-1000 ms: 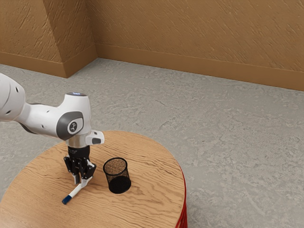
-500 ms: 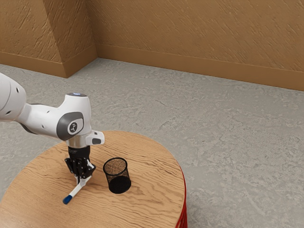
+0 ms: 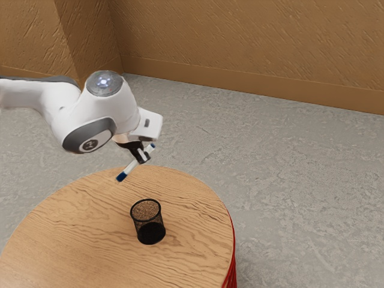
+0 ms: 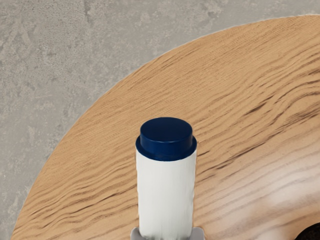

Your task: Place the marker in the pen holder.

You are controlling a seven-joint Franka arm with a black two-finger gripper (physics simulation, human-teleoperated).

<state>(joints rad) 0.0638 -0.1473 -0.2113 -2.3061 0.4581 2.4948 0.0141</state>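
Observation:
High above the table, my gripper (image 3: 143, 157) is shut on the white marker (image 3: 132, 167), gripping it nearer its upper end. The marker hangs tilted in the exterior view, its blue cap low toward that view's left and its other blue end up at the right. In the wrist view one blue end of the marker (image 4: 166, 137) points up at the camera, with grey fingertips (image 4: 198, 233) at its sides. The black mesh pen holder (image 3: 149, 222) stands upright on the table, lower than the marker and apart from it; its dark rim (image 4: 311, 234) shows in the wrist view's corner.
The round wooden table (image 3: 192, 210) has its curved edge beneath the raised hand, with a red side below. Grey floor (image 3: 288, 168) surrounds it, and a brown wall (image 3: 252, 42) stands beyond.
The fingers closed on the marker between the two earlier frames. Since then my hand has risen and tilted, lifting the marker off the table, while the pen holder has stayed put.

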